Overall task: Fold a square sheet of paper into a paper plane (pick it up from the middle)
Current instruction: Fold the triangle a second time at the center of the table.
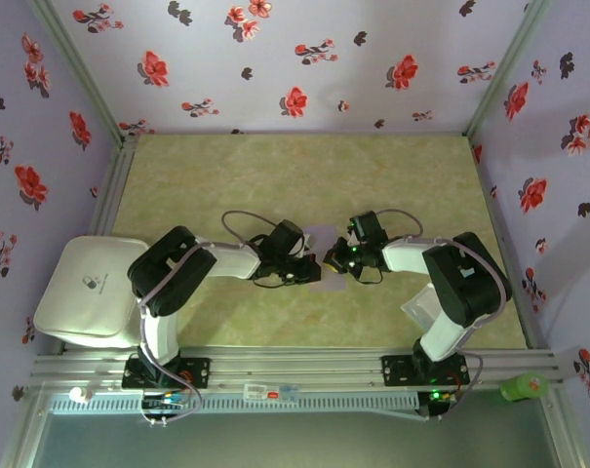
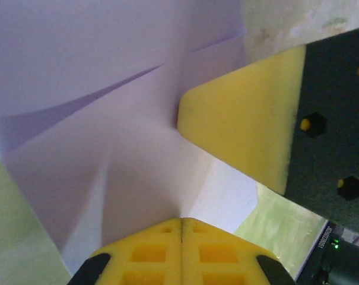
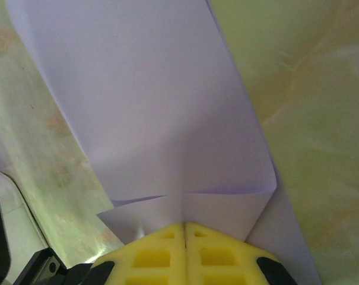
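Observation:
The square sheet of paper (image 1: 320,240), pale lavender, lies partly folded under both grippers at the table's middle. My left gripper (image 2: 181,221) is shut on one of its edges, where the paper (image 2: 126,148) bends with a crease running up from the jaws. My right gripper (image 3: 184,224) is shut on a folded-over flap of the same sheet (image 3: 155,107). The right gripper's yellow finger (image 2: 244,119) presses on the paper in the left wrist view. From above, the left gripper (image 1: 314,269) and right gripper (image 1: 335,261) nearly touch. A paper plane shape is out of view.
A white rounded pad (image 1: 88,290) lies at the table's left edge beside the left arm. A translucent plastic square (image 1: 418,310) sits by the right arm's base. A green object (image 1: 525,387) rests on the front rail. Floral walls enclose the marbled green table (image 1: 304,171).

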